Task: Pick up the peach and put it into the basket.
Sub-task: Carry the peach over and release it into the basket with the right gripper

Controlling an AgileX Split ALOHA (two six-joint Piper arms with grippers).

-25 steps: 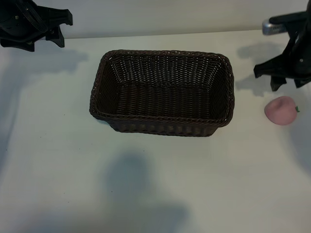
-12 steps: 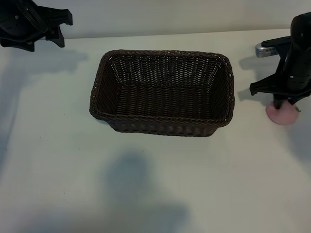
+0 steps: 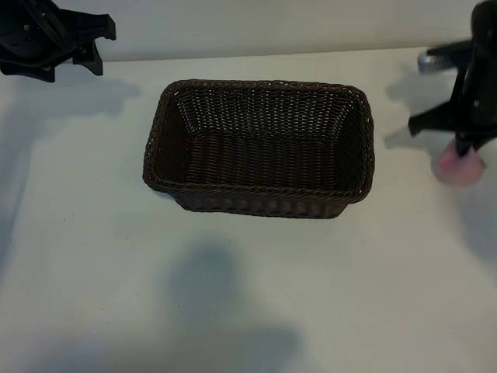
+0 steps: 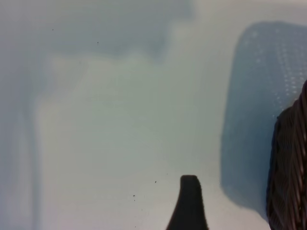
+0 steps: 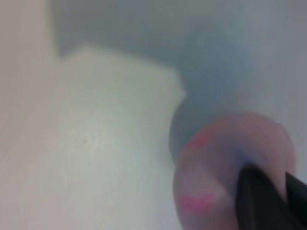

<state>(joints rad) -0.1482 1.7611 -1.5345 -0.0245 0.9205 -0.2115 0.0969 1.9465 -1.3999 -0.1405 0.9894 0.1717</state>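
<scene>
I have the right gripper (image 3: 464, 155) pointing down over the peach (image 3: 457, 169) near the counter's (image 3: 248, 295) right edge, jaws clenched on the fruit as far as I can judge. The basket (image 3: 256, 198) sits mid-counter, leftward of the peach, with bare counter between; its near rim must be cleared. The left gripper (image 3: 74, 47) idles at the far left corner, jaws released.

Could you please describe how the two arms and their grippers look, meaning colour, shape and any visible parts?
Both arms are matte black, with angular, bracket-like gripper bodies. The left gripper shows blocky black plates at the far left corner. The right gripper is also black; a silver-grey metal piece shows behind it. A looped black cable shows on the left gripper; no markings are visible.
</scene>
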